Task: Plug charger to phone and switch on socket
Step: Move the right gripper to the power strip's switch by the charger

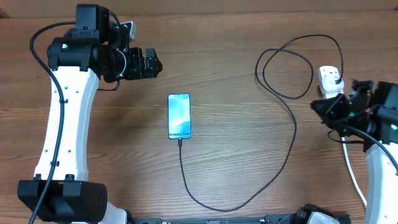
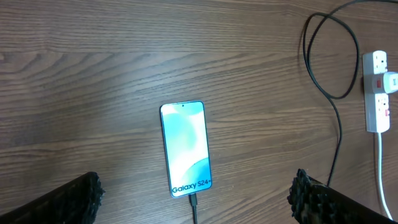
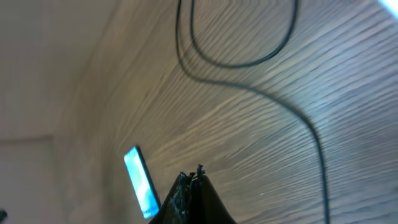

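One slack charger (image 1: 289, 149) loop lies at 6 o'clock, its tip seated in the phone (image 1: 179, 116) at centre. Left gripper (image 1: 151, 62), jaws spread, hangs at 11 o'clock beside open table (image 1: 236, 50). Right gripper (image 3: 191, 180), fingers pressed together, crowds the socket (image 1: 329, 78) at 3 o'clock. A skewed press may shove it, dragging the cable taut.

Black charger (image 1: 295, 134) plugged into lit phone (image 1: 179, 116), socket (image 1: 330, 79) apart
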Robot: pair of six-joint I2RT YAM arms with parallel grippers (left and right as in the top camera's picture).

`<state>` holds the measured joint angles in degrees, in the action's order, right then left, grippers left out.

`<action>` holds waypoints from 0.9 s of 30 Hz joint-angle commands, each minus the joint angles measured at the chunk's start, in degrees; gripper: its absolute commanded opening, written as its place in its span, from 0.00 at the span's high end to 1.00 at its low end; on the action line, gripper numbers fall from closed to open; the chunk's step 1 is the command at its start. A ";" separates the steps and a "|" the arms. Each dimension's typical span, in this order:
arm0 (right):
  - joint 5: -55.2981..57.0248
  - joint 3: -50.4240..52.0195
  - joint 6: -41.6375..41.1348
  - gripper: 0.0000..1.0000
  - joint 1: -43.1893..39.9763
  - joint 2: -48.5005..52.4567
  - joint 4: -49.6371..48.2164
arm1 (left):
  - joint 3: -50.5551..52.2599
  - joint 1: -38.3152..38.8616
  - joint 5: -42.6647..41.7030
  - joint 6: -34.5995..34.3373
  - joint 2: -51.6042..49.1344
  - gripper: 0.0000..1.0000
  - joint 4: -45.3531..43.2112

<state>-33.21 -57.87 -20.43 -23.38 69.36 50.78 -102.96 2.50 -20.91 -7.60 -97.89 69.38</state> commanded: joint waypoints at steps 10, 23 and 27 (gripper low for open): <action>-3.80 -1.84 -1.09 0.96 -10.56 1.20 -7.41 | -0.39 -0.22 0.57 -0.15 0.07 0.00 -0.20; -8.90 -1.84 -6.10 0.96 -14.91 16.37 -19.65 | -0.39 -0.22 0.57 -0.13 0.07 0.00 -0.20; -8.87 -1.84 -7.69 0.96 -16.33 19.82 -23.23 | -0.39 -0.22 0.57 -0.13 0.07 0.00 -0.20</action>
<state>-40.56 -58.15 -26.44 -38.61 87.81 29.02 -102.96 2.50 -20.73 -7.57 -97.89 69.25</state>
